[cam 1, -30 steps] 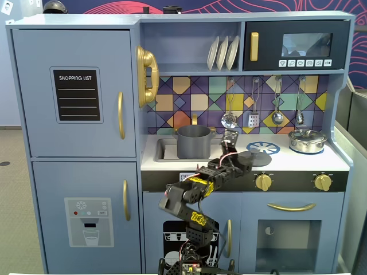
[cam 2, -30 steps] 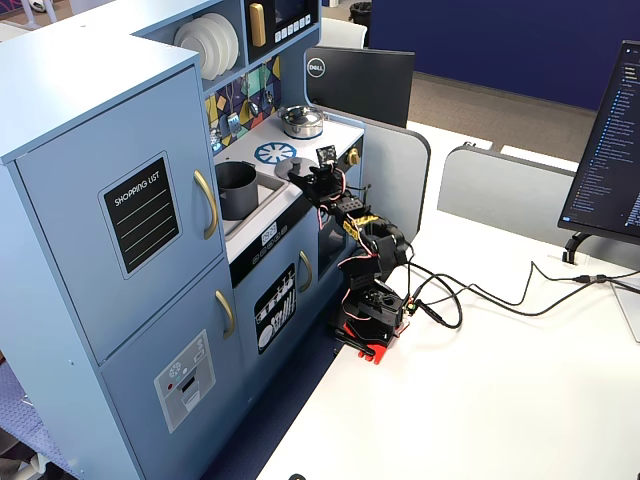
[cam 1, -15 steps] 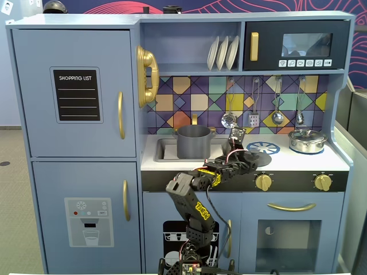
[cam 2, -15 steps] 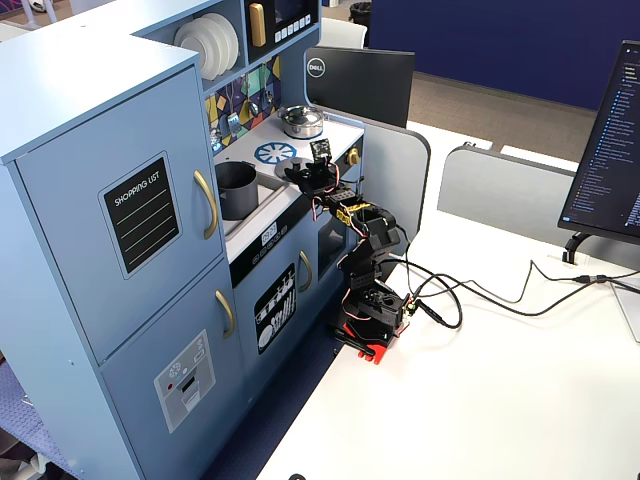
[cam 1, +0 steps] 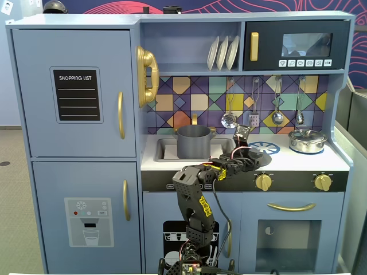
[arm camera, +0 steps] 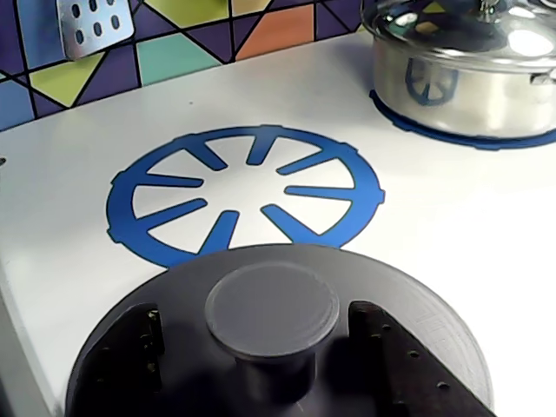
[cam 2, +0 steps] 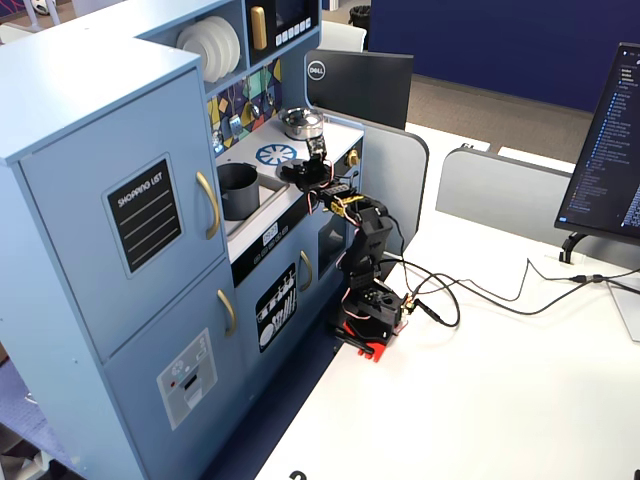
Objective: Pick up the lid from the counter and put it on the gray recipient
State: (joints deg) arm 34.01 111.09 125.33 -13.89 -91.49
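Grasp step: your gripper (arm camera: 271,347) straddles the knob of the lid (arm camera: 417,304), fingers spread, lid on the tabletop (arm camera: 452,217) near the burner ring. Next: pinch, lift, carry to the gray recipient (cam 1: 194,142).

lid (arm camera: 408,304): lower rim cut off, wrist view | silver pot (arm camera: 469,78): top and right side cropped

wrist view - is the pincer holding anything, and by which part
The pincer straddles the knob of the lid, one finger on each side. It is not clamped shut on the knob.
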